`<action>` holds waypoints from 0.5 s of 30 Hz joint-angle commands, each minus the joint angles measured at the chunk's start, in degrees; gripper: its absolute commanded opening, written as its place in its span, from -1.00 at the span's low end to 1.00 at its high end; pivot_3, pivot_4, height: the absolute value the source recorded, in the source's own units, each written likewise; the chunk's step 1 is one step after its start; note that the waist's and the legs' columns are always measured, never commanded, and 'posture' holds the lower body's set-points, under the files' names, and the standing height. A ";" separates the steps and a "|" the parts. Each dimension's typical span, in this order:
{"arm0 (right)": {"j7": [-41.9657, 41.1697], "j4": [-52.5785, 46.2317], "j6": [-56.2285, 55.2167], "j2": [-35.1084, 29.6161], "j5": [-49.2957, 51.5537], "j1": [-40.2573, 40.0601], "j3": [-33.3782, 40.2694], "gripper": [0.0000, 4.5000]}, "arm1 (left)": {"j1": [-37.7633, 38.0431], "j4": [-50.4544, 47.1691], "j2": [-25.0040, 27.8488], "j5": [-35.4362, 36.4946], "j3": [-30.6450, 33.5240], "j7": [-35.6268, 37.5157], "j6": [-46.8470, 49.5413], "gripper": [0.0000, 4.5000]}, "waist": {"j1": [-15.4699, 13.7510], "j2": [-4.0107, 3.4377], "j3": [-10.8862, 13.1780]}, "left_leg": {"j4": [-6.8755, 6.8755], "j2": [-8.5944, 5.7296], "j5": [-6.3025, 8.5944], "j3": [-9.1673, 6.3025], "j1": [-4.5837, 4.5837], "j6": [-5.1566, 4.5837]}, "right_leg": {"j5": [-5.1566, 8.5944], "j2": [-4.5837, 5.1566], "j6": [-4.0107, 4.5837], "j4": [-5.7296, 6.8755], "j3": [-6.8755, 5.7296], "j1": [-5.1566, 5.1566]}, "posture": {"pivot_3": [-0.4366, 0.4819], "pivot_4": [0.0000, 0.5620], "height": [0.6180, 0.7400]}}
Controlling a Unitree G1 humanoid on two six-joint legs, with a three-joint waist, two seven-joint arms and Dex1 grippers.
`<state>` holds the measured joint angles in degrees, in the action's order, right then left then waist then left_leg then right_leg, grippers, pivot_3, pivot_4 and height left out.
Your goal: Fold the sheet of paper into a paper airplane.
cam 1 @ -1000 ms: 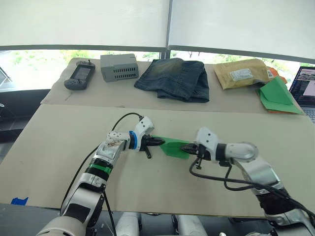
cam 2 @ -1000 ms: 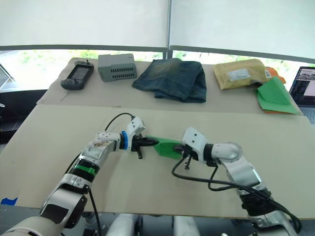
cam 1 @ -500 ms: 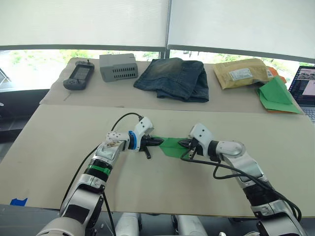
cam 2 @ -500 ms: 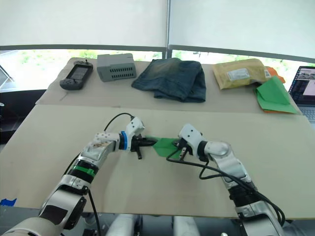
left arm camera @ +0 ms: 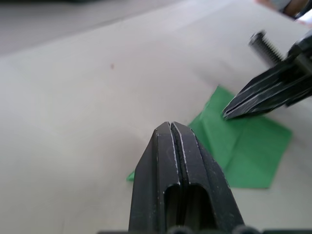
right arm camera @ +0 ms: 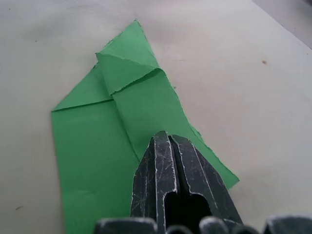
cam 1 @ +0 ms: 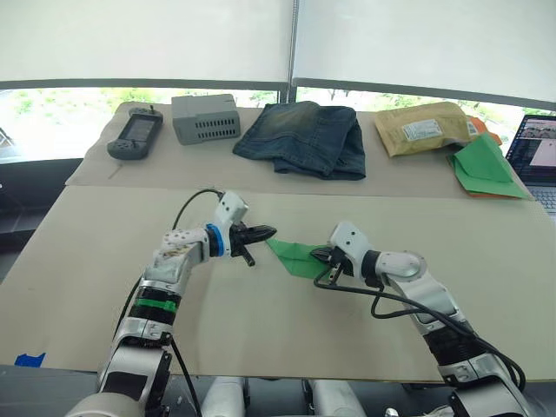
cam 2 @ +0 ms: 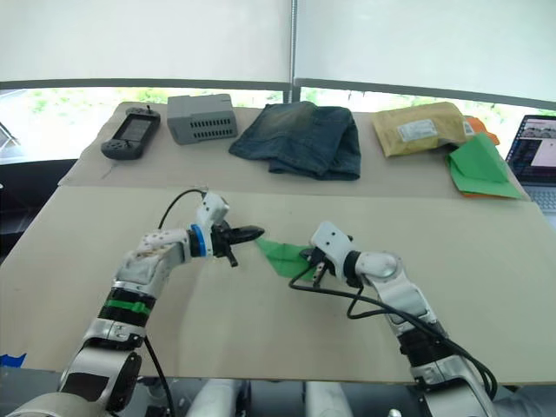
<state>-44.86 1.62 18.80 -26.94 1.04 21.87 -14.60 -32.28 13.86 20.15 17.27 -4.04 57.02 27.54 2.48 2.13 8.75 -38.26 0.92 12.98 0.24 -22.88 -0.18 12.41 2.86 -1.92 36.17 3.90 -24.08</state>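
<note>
While no writing reads | right gripper (cam 1: 320,256) (closed) presses sheet of paper (cam 1: 294,255)

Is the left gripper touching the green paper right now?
Apart. The left eye view shows the left gripper raised just above the pointed end of the sheet of paper.

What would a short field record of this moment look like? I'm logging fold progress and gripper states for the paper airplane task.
paper: green sheet of paper, partly folded, lying flat on the table
left gripper: shut, raised just off the sheet's pointed end
right gripper: shut, tip pressing on the sheet
fold state: both corner flaps turned over, airplane not yet formed
back table: game controller, grey box, jeans, padded envelope, green paper heap, laptop
</note>
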 commanded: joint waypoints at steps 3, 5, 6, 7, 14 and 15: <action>-0.02 0.18 1.02 0.91 -0.82 -0.93 -1.62 -0.98 | 3.03 -6.35 0.23 1.42 -3.28 1.88 1.59 -1.00 | 0.11 0.00 0.00 | 0.01 0.01 0.00 0.01 0.02 0.00 | 0.00 -0.03 0.00 0.01 0.01 -0.01 | -0.05 -0.47 1.00; 0.09 0.07 1.08 0.96 -0.89 -1.01 -1.49 -0.98 | 3.14 -5.61 -0.46 0.97 -3.77 0.58 1.60 -1.00 | 0.07 0.00 0.00 | 0.01 0.04 0.00 0.00 0.01 0.00 | 0.00 -0.06 0.01 0.02 0.01 -0.03 | -0.05 -0.47 1.00; 0.11 -0.12 1.13 0.88 -0.90 -1.11 -1.41 -0.98 | 3.17 -4.59 -0.64 0.17 -4.48 0.09 1.19 -1.00 | 0.04 0.00 0.00 | 0.01 0.04 0.00 -0.01 0.01 0.00 | 0.00 -0.07 0.00 0.02 0.01 -0.03 | -0.05 -0.47 1.00; 0.22 -0.41 1.33 0.80 -0.85 -1.25 -1.22 -0.98 | 3.10 -2.98 -0.97 -1.10 -5.22 -0.99 0.29 -1.00 | 0.05 0.00 0.00 | 0.01 0.04 0.00 0.00 0.02 0.00 | 0.00 -0.07 0.00 0.01 0.01 -0.02 | -0.05 -0.47 1.00; 0.67 -2.60 2.39 0.52 -0.57 -2.04 -0.57 -0.98 | 4.05 2.50 -2.08 -6.79 -9.00 -4.37 -4.67 -1.00 | -0.10 0.00 0.00 | 0.01 0.03 0.00 0.00 0.01 0.00 | -0.01 -0.07 0.01 -0.02 0.02 -0.01 | -0.05 -0.47 1.00; 0.74 -2.99 2.57 0.51 -0.53 -2.16 -0.53 -0.98 | 4.50 2.67 -2.17 -7.29 -9.36 -4.69 -5.11 -1.00 | -0.14 0.00 0.00 | 0.01 0.02 0.00 0.00 0.01 0.00 | -0.02 -0.06 0.03 -0.02 0.02 -0.01 | -0.05 -0.47 1.00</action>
<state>-43.73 -0.47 20.19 -26.25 0.78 20.75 -14.36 -28.70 15.76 18.04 11.99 -11.72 53.28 23.45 2.33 2.13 8.75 -38.25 0.95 12.98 0.24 -22.86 -0.18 12.39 2.80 -1.88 36.14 3.92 -24.07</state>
